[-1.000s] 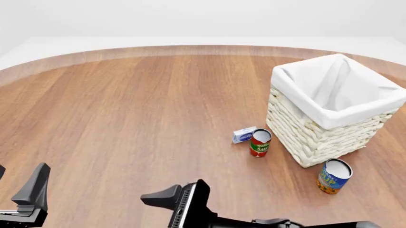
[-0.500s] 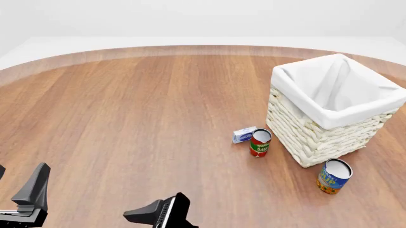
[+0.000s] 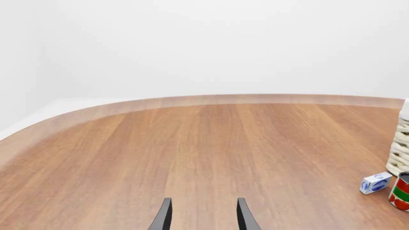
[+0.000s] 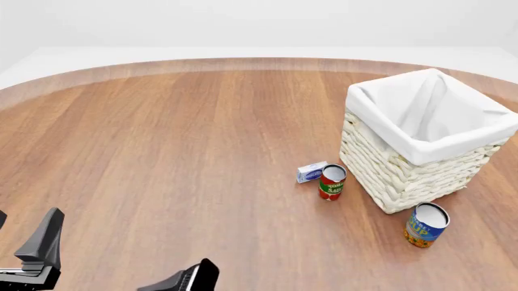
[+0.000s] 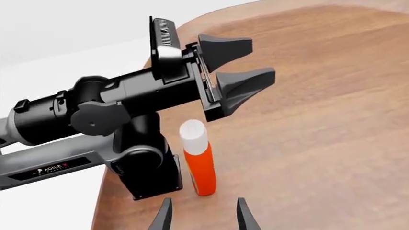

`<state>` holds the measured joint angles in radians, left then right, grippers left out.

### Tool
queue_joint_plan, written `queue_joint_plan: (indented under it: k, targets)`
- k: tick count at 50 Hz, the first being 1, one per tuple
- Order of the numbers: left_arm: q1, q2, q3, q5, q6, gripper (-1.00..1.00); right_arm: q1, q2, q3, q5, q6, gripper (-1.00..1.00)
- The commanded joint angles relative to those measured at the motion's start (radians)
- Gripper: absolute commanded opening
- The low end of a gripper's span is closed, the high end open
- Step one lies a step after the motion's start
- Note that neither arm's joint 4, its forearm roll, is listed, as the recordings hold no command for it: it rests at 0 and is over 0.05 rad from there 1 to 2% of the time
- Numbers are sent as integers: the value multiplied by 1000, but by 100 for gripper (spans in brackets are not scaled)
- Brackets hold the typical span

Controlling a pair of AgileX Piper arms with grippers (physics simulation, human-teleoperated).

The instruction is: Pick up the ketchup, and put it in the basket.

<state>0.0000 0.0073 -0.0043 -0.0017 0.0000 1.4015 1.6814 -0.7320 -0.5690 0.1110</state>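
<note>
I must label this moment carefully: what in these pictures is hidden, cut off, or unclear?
- Red ketchup bottle with white cap: absent from the front view, seen only by right wrist view.
- Cream wicker basket: floor hidden by its own walls, front view.
- Red-and-green can: cut by left wrist view's edge.

The front camera sat high on the arms' side, looking forward and down over the wooden tabletop (image 4: 178, 151) toward the basket (image 4: 421, 145) at the far right. The left wrist camera looked low and level across the same tabletop, catching the basket's edge, the red-and-green can (image 3: 401, 191) and a small white box (image 3: 375, 183), all shared with the front view. The right wrist camera faced back toward the left arm (image 5: 115, 110), close to the ketchup (image 5: 198, 163) beside its base.
</note>
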Motion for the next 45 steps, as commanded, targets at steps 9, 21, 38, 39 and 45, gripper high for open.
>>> queue_joint_plan:
  k: [9, 21, 38, 39, 45]
  targets:
    - [0, 0, 0, 0, 0, 100, 0, 31, -52, 28, 3, 100]
    - [0, 0, 0, 0, 0, 100, 21, 68, -81, 41, 4, 100]
    - [0, 0, 0, 0, 0, 100, 48, 89, -132, 81, -9, 100]
    - [0, 0, 0, 0, 0, 100, 46, 89, -135, 84, -10, 100]
    - [0, 0, 0, 0, 0, 100, 50, 85, -153, 102, -16, 100]
